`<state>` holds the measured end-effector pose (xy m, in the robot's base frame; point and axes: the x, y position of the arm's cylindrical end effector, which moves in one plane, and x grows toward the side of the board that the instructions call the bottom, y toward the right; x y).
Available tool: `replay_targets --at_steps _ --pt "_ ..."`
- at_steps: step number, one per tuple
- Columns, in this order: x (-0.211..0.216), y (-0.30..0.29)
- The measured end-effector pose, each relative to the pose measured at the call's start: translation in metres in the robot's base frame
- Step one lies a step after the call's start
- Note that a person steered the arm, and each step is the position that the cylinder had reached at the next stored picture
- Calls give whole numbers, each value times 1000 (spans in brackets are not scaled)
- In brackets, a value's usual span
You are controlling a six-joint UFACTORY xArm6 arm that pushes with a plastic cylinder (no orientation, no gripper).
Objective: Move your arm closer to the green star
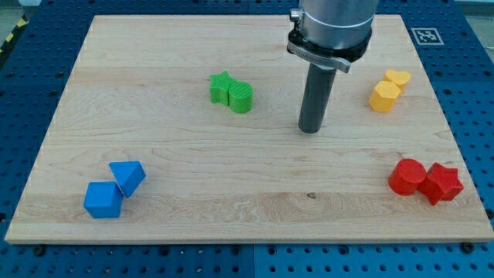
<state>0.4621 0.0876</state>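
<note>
The green star (221,87) lies on the wooden board (185,177) left of centre, near the view's top. A second green block (241,97), rounded, touches its right side. My tip (310,130) stands on the board to the right of both green blocks and slightly lower in the view, about a rod's width and more apart from the rounded one. It touches no block.
Two blue blocks (113,190) sit together at the lower left. Two yellow blocks (389,89) sit at the upper right. A red cylinder (406,176) and a red star-like block (442,183) sit at the lower right. A blue pegboard (23,100) surrounds the board.
</note>
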Motion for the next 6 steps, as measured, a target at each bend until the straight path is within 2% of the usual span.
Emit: replay_targets --at_steps 1,2,4,5,6 --pt "0 -14" --pt "-10 -60" --pt "-13 -90" --pt "-23 -145" --pt "-45 -162"
